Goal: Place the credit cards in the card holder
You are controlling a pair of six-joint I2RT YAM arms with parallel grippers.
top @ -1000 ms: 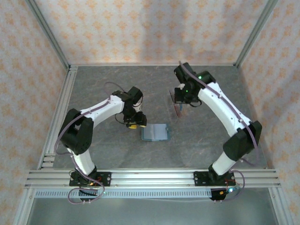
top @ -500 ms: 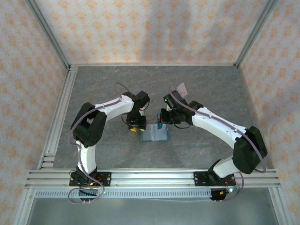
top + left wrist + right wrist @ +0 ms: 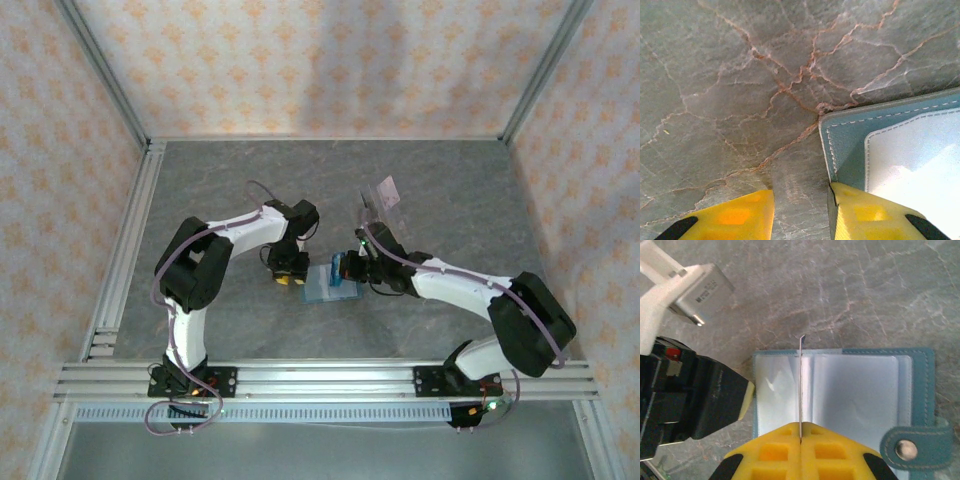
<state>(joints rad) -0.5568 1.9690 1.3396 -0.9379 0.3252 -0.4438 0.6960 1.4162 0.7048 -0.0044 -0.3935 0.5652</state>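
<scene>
One card (image 3: 801, 390) pinched edge-on in your right jaws; tilt it into the card holder (image 3: 925, 385), left jaws half-spread at its corner.

Left tool (image 3: 799, 197) slightly parted, right tool (image 3: 800, 427) pinched closed, the left pointing downward, the right tilted leftward

I work over a grey marble-patterned tabletop (image 3: 450, 180) veined with thin pinkish cracks. On three sides stand cream walls (image 3: 300, 60) papered with orange floral motifs, joined by silver aluminium corner posts (image 3: 105, 75). Along the near edge run slotted aluminium rails (image 3: 330, 378). The light is soft and even.
</scene>
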